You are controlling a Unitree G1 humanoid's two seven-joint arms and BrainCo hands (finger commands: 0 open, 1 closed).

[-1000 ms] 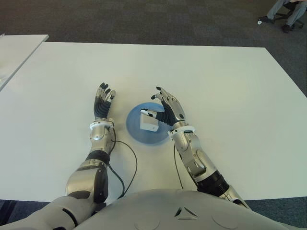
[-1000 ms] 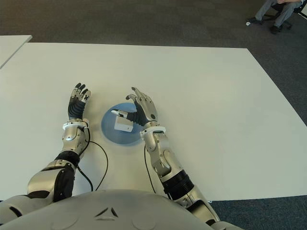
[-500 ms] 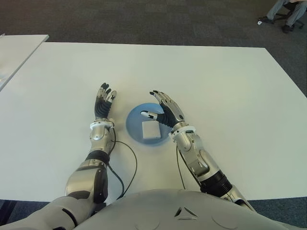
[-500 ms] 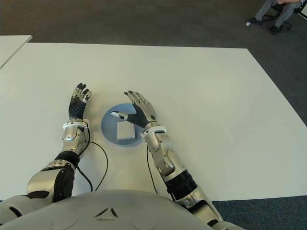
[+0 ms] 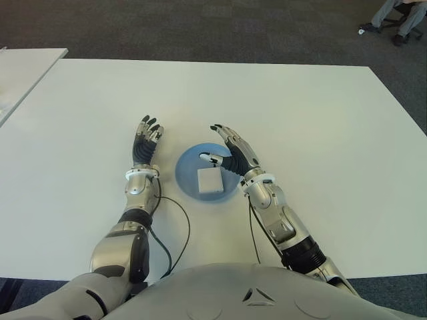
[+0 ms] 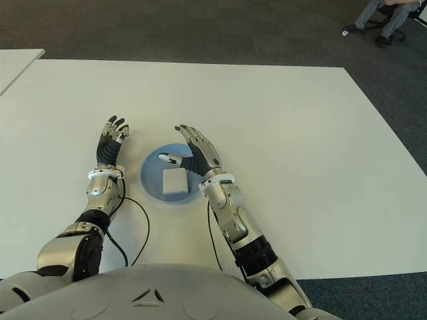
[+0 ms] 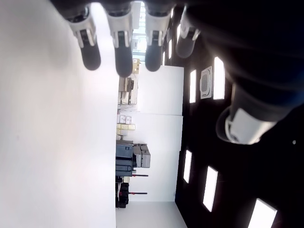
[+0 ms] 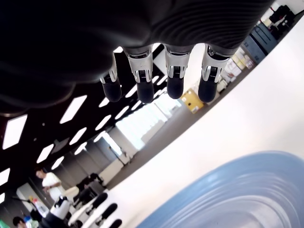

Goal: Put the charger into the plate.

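The left robot hand (image 5: pixel 145 141) shows at about 9 o'clock of the blue plate (image 5: pixel 187 166), palm facing inward with its fingers (image 7: pixel 122 57) slightly curled, holding nothing; it looks idle, kept clear of the work so the other arm has room. The white charger (image 5: pixel 210 181) lies flat inside the plate, near its middle and slightly toward 5 o'clock, so the placing looks done. The right robot hand (image 5: pixel 233 153) hovers at the plate's 2 o'clock edge, fingers (image 8: pixel 142 76) extended and empty, thumb reaching over the rim but apart from the charger, a pose that fits a hand which has let go. The white desk (image 5: pixel 320 120) carries it all
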